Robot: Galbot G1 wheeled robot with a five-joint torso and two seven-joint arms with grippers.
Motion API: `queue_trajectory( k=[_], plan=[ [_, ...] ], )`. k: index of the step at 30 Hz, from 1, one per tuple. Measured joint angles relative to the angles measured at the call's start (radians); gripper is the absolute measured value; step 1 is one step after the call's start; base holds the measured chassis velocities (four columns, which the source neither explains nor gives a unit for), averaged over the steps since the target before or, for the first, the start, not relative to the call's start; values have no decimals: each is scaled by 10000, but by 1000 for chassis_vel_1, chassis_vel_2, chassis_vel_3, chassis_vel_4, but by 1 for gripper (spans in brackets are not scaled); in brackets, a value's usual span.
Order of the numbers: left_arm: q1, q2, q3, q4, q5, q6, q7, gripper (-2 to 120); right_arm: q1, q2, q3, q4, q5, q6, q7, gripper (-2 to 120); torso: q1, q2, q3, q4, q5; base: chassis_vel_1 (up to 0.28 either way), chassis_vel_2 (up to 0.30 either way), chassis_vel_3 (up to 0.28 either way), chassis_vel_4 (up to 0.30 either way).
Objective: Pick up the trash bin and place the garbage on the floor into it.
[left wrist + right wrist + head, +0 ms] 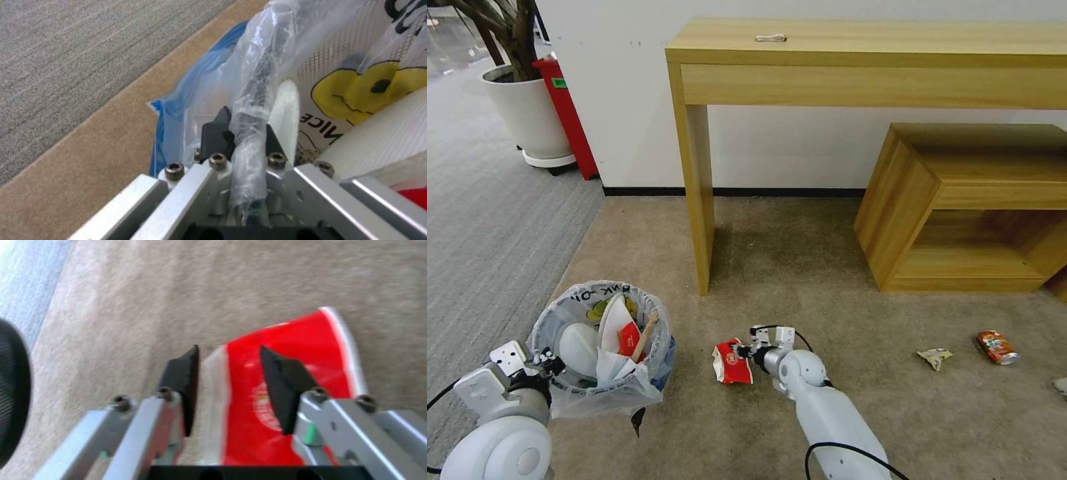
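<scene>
The right gripper [229,386] is reaching down with its jaws apart over one edge of a red wrapper [285,386] lying flat on the floor [800,267]; the wrapper is red with white edges and a round white mark. Beside the wrapper, the left gripper [242,133] is gripping the bagged rim of the trash bin [577,303], jaws clamped on it; the bin is holding white slippers and other litter. Well beyond the wrapper, crumpled paper [935,357] and a crushed can [996,347] are lying on the carpet.
</scene>
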Motion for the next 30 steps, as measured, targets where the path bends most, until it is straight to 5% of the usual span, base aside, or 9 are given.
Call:
queue_trajectory(
  k=[7, 17, 24, 30],
  plan=[
    [15, 23, -31, 0, 0, -1, -1, 1, -203, 33, -760, 702, 3, -463, 670, 69, 0, 0, 1, 0, -2, 0, 0, 0, 0],
    [34, 58, -58, 10, -2, 0, -1, 1, -40, 335, -898, 120, -133, -690, 1243, 99, 0, 0, 1, 0, 0, 0, 0, 0, 0],
    [38, 73, -79, 33, -5, -1, -1, 1, 123, 350, -888, -375, -337, -591, 1283, 95, 0, 0, 0, 0, 0, 0, 0, 0, 0],
    [32, 66, -81, 73, -5, -13, 1, 1, 362, 360, -784, -930, -571, -531, 1359, 73, 0, 0, 0, -1, 0, 0, 0, 0, 0]
  ],
)
